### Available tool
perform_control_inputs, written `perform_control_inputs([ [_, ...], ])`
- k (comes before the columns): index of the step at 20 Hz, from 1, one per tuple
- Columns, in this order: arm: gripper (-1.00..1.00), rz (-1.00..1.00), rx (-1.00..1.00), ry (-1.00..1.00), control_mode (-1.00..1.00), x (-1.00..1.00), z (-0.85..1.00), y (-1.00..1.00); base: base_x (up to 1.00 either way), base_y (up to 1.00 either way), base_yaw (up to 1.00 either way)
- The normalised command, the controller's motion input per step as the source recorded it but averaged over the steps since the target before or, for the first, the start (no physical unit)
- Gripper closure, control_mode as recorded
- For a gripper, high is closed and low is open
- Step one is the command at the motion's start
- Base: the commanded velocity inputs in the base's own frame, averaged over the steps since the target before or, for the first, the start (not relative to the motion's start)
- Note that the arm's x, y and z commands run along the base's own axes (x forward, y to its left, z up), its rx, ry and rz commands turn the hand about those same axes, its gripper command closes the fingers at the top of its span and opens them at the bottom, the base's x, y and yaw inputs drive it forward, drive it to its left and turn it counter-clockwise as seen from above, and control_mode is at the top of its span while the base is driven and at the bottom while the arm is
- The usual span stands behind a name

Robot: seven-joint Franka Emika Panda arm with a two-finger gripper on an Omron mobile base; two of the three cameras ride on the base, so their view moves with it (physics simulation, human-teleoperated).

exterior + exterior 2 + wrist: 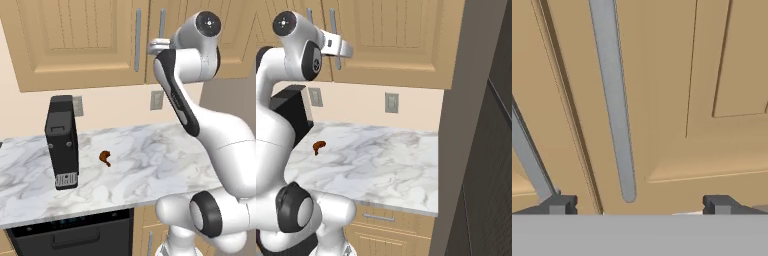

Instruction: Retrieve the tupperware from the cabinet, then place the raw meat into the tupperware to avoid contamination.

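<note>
While the arm rises from the base and bends up towards the wall units, the marble worktop (150, 165) lies nearest, running across both base views. On it lies the raw meat (105, 158), a small reddish-brown drumstick. In the left base view its long axis slants, the thicker rounded end up and to the left, the thin end down and to the right towards the worktop's front edge. In the right base view it lies close to the left end of the worktop. Just to its left in the left base view, apart from it, stands a tall black appliance (62, 142), upright.

Behind these, on the beige wall, sit two grey outlets (157, 100).

Above hangs the cabinet (75, 40), its panelled doors shut, with two long grey bar handles (137, 40) standing upright either side of the seam between the doors.

The gripper (637, 205) is raised in front of these doors, its fingers (559, 204) spread wide apart and holding nothing. In the hand view one bar handle (614, 100) runs lengthwise between the two fingertips, its rounded end just ahead of them; whether they touch it cannot be told. A second handle crosses the left edge.
</note>
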Motion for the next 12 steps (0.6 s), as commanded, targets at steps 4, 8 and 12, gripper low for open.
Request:
perform_control_inputs([
  [4,-1.00,0.01,0.00,0.00,-1.00,0.41,-0.01,0.02,0.00,0.00,0.00],
  [8,-1.00,0.00,0.00,0.00,-1.00,0.28,-0.05,0.23,0.00,0.00,0.00],
  [12,-1.00,0.00,-0.01,0.00,-1.00,0.28,-0.06,0.16,0.00,0.00,0.00],
])
